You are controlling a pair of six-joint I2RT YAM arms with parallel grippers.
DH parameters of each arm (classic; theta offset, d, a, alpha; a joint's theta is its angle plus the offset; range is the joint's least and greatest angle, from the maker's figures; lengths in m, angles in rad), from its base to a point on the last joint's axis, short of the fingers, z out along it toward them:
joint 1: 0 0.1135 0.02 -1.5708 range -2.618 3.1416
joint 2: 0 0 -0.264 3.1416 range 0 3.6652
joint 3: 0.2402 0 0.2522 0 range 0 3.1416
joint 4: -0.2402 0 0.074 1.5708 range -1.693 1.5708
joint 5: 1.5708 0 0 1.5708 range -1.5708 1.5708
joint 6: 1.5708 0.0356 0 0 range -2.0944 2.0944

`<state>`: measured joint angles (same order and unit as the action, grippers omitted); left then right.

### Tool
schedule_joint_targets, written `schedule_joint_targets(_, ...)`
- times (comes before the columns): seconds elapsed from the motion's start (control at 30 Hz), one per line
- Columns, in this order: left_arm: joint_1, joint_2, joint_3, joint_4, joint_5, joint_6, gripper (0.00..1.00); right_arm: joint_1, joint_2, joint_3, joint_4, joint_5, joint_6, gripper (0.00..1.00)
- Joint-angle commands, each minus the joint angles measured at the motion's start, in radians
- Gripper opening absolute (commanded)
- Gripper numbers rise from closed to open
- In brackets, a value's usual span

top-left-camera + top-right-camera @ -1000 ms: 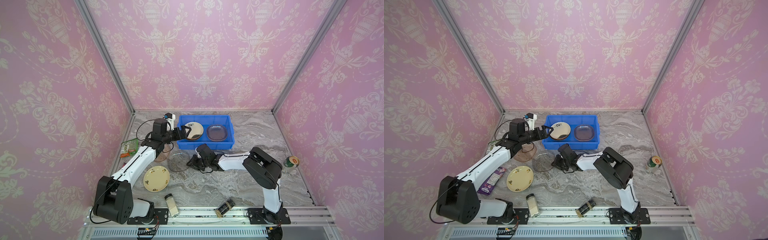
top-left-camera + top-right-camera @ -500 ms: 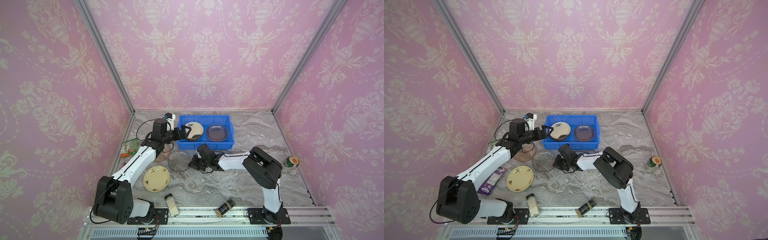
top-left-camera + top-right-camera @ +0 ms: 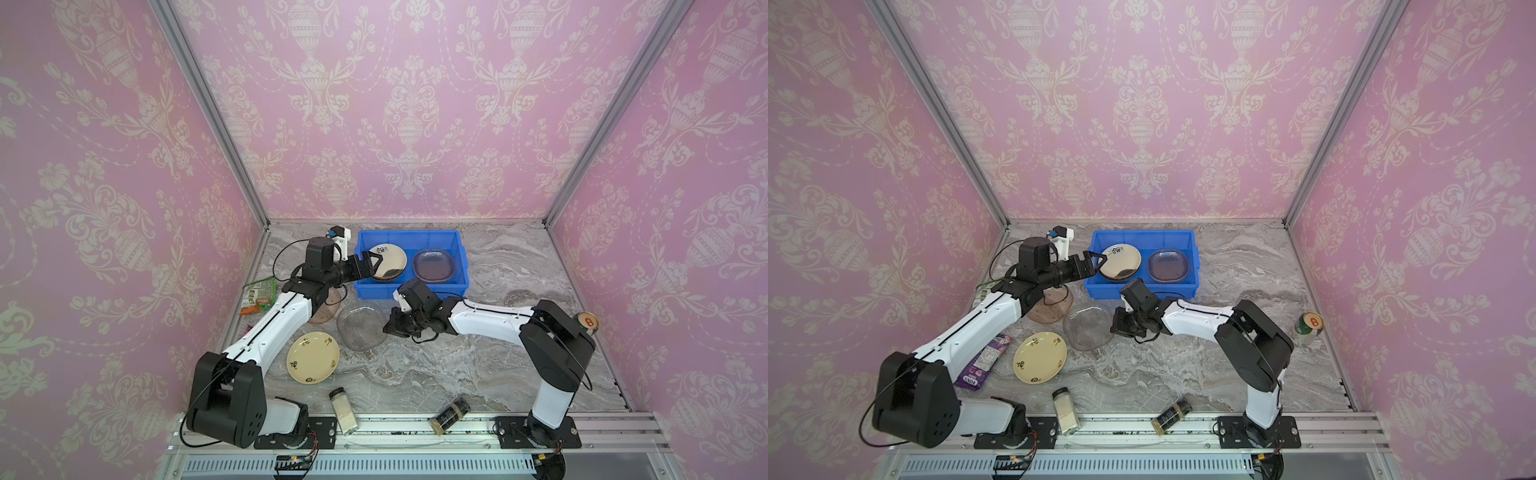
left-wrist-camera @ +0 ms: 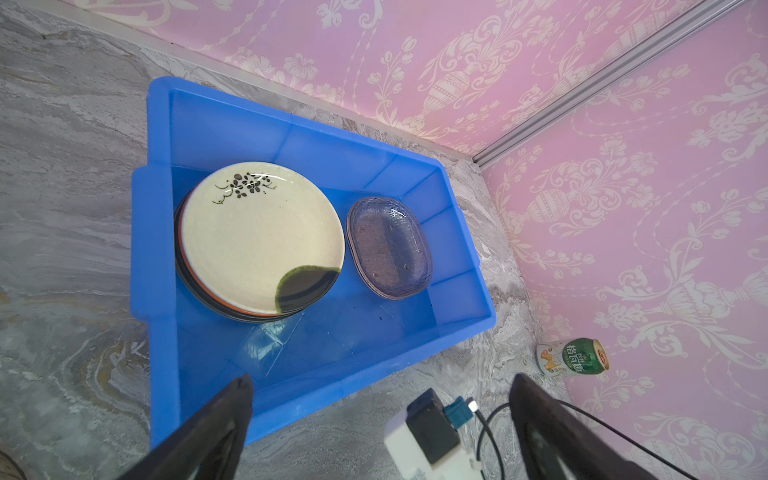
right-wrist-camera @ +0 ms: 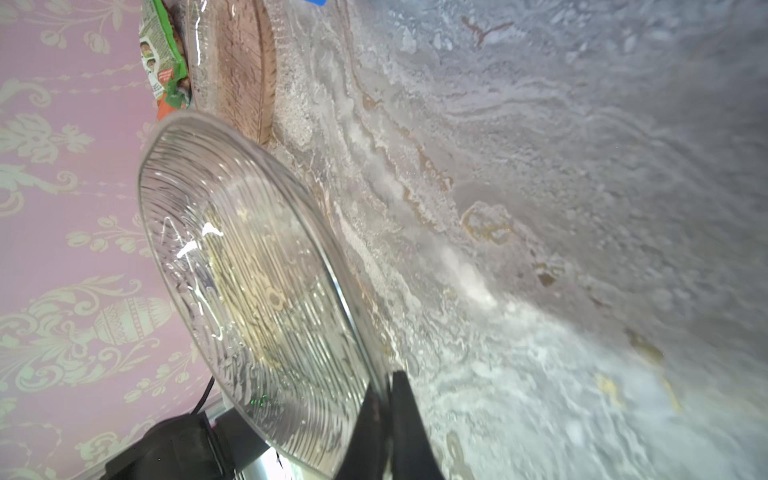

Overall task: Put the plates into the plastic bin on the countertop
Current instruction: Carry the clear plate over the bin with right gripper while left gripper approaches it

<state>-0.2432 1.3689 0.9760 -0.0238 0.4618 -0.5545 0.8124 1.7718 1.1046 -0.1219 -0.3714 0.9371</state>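
Since a second ago my right pincer has clamped shut on the right-hand rim of the clear ribbed glass plate, that arm stretched low over the countertop with its wrist rolled sideways; the plate lies just in front of the blue plastic bin, angled off the marble in the right wrist view. My left arm reaches forward, the left pincer spread wide and empty above the bin's left wall, beside the cream plate topping a stack inside, an oval glass dish next to it.
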Motion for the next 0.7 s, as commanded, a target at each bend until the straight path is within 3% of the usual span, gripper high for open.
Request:
schedule_joint_targets(0.0, 0.003, -0.012, 0.023, -0.030, -0.024, 0.028, 0.98, -0.034, -0.145, -0.003, -0.172, 0.003, -0.102, 0.00)
schedule_joint_targets(0.27, -0.001, -0.013, 0.025, -0.002, 0.009, -0.004, 0.93, -0.163, -0.360, -0.028, -0.317, 0.134, -0.127, 0.00)
schedule_joint_targets(0.67, -0.054, 0.089, 0.021, 0.192, 0.137, -0.133, 0.57, -0.333, -0.328, -0.021, -0.169, 0.113, -0.106, 0.00)
